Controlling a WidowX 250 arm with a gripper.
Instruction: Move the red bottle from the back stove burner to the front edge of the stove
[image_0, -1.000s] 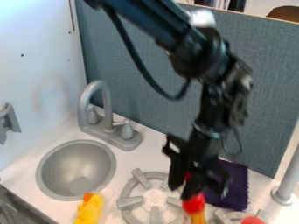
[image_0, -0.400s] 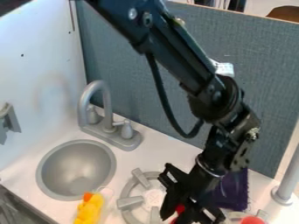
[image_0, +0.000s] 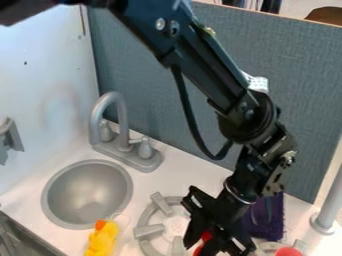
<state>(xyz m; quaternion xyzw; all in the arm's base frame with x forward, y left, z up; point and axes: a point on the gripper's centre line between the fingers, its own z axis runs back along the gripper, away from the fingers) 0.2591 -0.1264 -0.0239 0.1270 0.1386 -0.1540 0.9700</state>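
The gripper (image_0: 217, 242) is low over the right side of the stove burner (image_0: 148, 231), near the bottom edge of the view. A red thing (image_0: 206, 235) shows at the gripper, partly covered by it; its lower part is hidden. Just behind and to the right of the gripper lies a dark purple cloth (image_0: 272, 220). A yellow toy with an orange tip (image_0: 102, 239) lies left of the burner. Another red item (image_0: 288, 251) is at the bottom edge, right of the gripper.
A round grey sink (image_0: 87, 194) is at the left, with a grey faucet (image_0: 119, 125) behind it. A blue-grey panel (image_0: 167, 105) stands along the back, and a grey post (image_0: 327, 212) rises at the right edge.
The gripper has come down, and the red-topped thing with an orange lower part, visible beneath it earlier, is now mostly hidden. Since the latest earlier frame the arm has moved only slightly.
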